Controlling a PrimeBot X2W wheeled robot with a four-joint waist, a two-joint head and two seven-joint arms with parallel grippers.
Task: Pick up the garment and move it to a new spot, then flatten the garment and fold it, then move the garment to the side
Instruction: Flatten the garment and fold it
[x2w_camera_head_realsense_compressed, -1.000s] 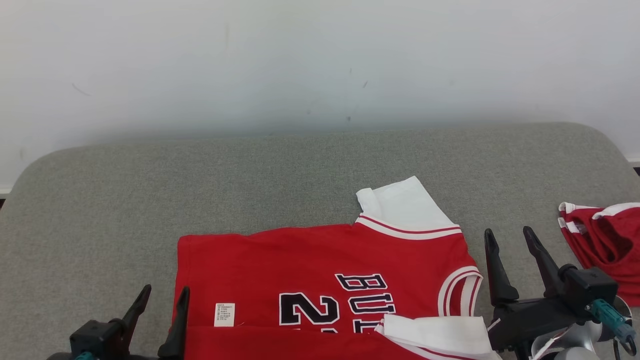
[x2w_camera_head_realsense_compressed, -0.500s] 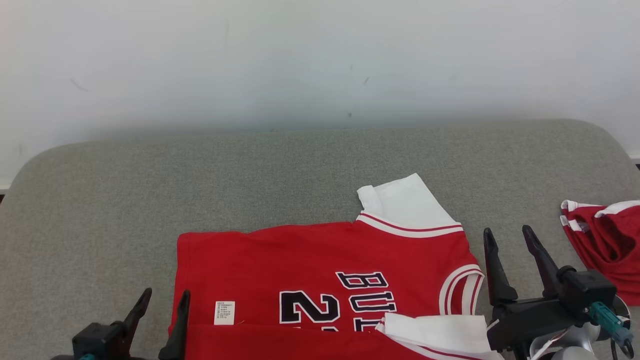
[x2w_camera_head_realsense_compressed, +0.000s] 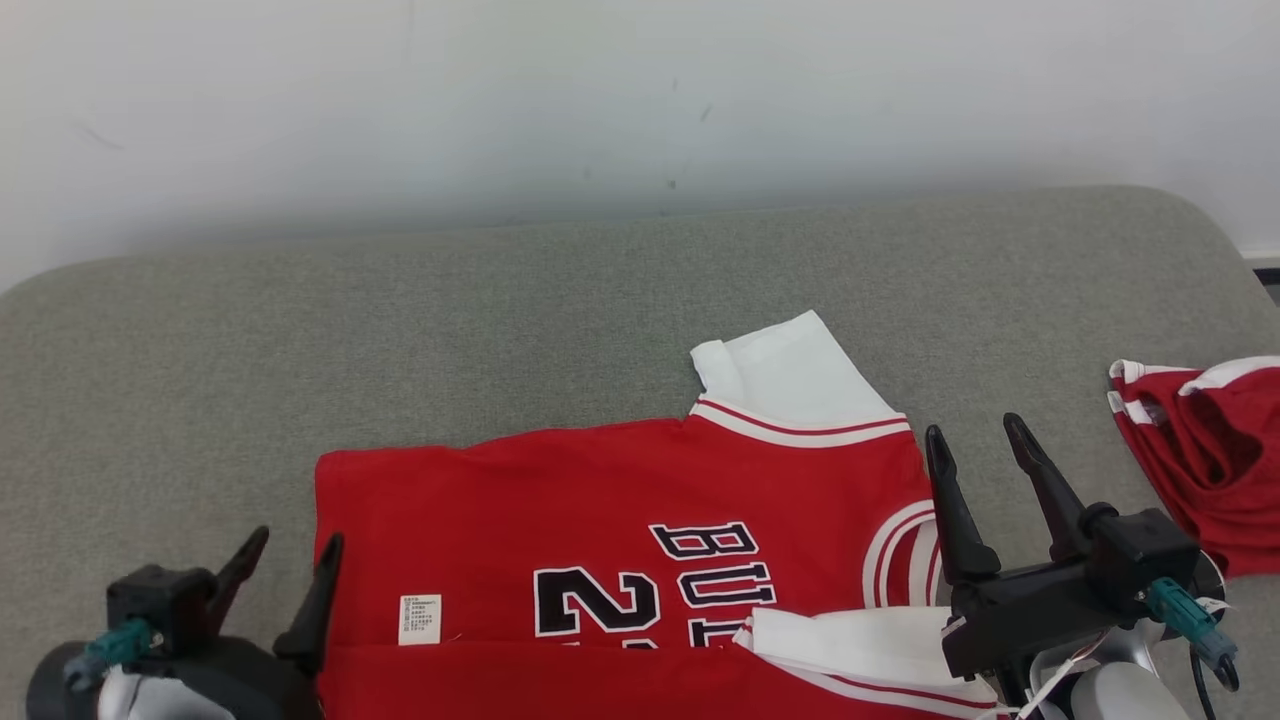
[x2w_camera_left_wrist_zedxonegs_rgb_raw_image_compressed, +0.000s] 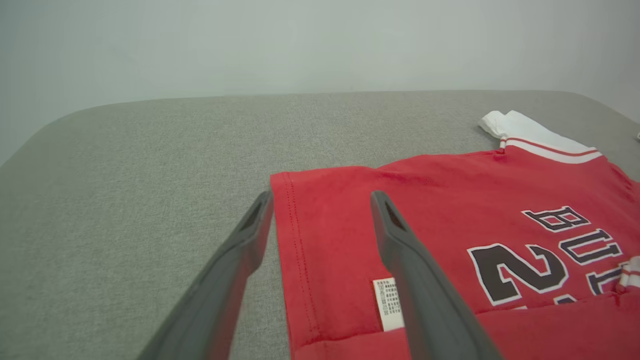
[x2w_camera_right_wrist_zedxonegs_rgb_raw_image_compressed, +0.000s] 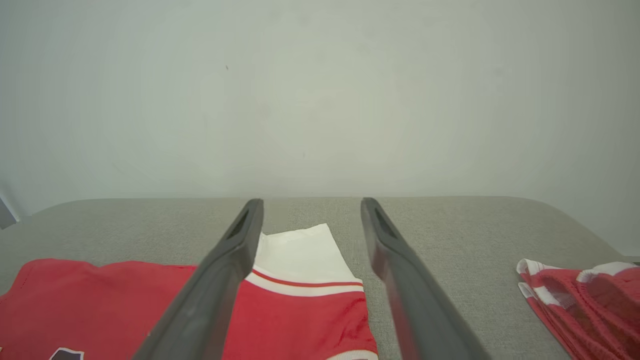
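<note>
**A:** What do we find on the worktop?

**B:** We find a red basketball jersey with white sleeves and black lettering (x2w_camera_head_realsense_compressed: 600, 490). It lies flat on the grey fabric-covered worktop (x2w_camera_head_realsense_compressed: 500, 320), close to the near edge. Its hem is to the left and its collar to the right. The far white sleeve (x2w_camera_head_realsense_compressed: 790, 375) points away from us, and the near white sleeve (x2w_camera_head_realsense_compressed: 860, 650) lies folded over the chest.

**A:** And our grippers?

**B:** Our left gripper (x2w_camera_head_realsense_compressed: 297, 540) is at the near left with its jaws released and empty. They straddle the hem: one jaw is over bare worktop, the other over red cloth beside a small white label (x2w_camera_head_realsense_compressed: 420, 618). Our right gripper (x2w_camera_head_realsense_compressed: 972, 428) is at the near right by the collar, jaws also spread and grasping nothing. Neither one touches the cloth.

**A:** Anything else?

**B:** A crumpled red-and-white garment (x2w_camera_head_realsense_compressed: 1200, 450) lies at the right edge, well apart from the jersey. A plain white wall (x2w_camera_head_realsense_compressed: 600, 100) rises behind the worktop.
</note>
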